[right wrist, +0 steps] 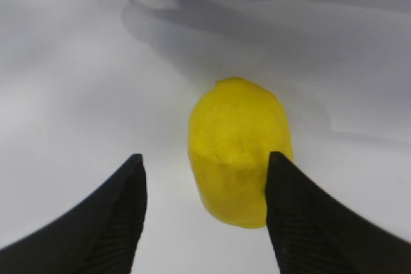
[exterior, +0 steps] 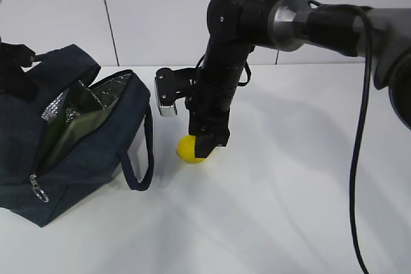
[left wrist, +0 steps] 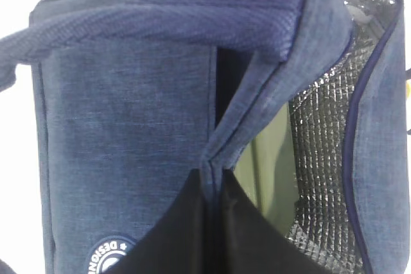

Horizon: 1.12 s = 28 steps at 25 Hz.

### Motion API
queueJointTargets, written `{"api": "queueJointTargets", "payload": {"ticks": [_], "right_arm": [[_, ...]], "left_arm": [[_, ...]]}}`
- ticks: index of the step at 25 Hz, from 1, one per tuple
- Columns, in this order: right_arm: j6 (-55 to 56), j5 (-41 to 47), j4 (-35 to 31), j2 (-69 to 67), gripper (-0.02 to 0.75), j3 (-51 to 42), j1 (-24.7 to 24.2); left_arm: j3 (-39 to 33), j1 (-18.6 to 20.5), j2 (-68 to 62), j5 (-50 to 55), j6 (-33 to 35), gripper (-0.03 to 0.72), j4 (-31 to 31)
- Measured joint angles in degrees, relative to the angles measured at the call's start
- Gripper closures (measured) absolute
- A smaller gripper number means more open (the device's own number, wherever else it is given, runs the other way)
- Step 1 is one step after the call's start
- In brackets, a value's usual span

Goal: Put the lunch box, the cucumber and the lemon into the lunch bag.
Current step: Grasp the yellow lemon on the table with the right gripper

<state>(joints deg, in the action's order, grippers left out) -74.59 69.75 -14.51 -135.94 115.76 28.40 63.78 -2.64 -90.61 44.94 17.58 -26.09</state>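
At centre frame we see the small, bright yellow oval lemon with its finely dimpled skin resting on the smooth white worktop. The right claw stands spread, its ribbed black fingers straddling the fruit, one apparently touching its side, the other apart. At far left, the dark navy woven-fabric lunch bag gapes open, showing crinkled silver foil lining. The left claw, pressed together, pinches the bag's edge.
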Motion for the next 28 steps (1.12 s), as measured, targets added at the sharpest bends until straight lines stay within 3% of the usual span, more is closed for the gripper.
{"api": "queueJointTargets", "payload": {"ticks": [28], "right_arm": [[-1.04, -5.66, 1.84, -1.45, 0.31, -0.01, 0.0]], "left_arm": [[0.0, 0.0, 0.0, -0.02, -0.13, 0.691, 0.0]]}}
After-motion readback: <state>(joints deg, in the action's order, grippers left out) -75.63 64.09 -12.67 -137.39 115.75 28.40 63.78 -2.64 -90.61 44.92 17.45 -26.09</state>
